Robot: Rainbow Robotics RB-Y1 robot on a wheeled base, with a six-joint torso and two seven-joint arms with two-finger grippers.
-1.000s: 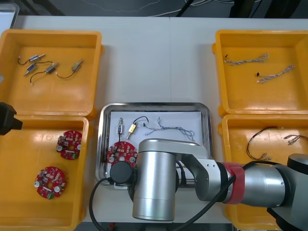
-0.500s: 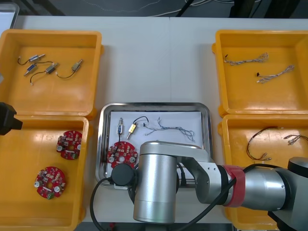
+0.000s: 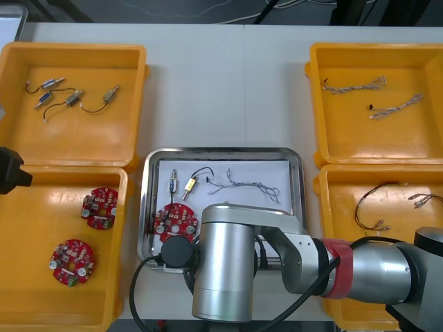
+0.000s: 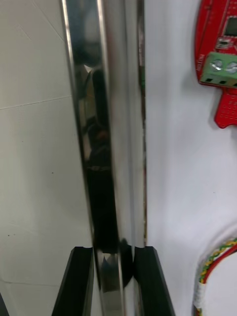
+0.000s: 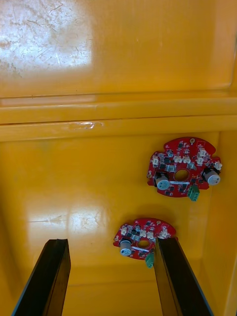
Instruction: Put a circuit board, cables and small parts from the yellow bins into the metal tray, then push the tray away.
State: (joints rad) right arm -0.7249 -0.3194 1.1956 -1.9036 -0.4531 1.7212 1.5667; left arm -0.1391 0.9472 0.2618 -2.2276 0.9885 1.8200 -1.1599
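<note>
The metal tray [image 3: 221, 151] lies at mid-table, white inside. It holds a round red circuit board [image 3: 174, 221], a blue and white cable [image 3: 246, 185] and small metal parts [image 3: 173, 185]. My right arm [image 3: 228, 266] covers the tray's near side. In the right wrist view, my right gripper [image 4: 113, 276] is closing on the tray's shiny rim [image 4: 106, 123], one finger on each side. Beside it lie the circuit board [image 4: 219, 54] and a red and yellow cable [image 4: 215, 266]. My left gripper [image 5: 111, 276] hangs open over two circuit boards [image 5: 182, 168] in the near left bin.
Four yellow bins flank the tray. The far left bin [image 3: 73, 52] holds small metal parts, the near left bin [image 3: 28, 277] two boards. The far right bin [image 3: 374, 52] holds twisted cables, the near right bin [image 3: 387, 176] a dark cable. Bare table lies beyond the tray.
My right arm has shifted slightly toward the table's near edge. The left arm and everything in the tray and bins have stayed put.
</note>
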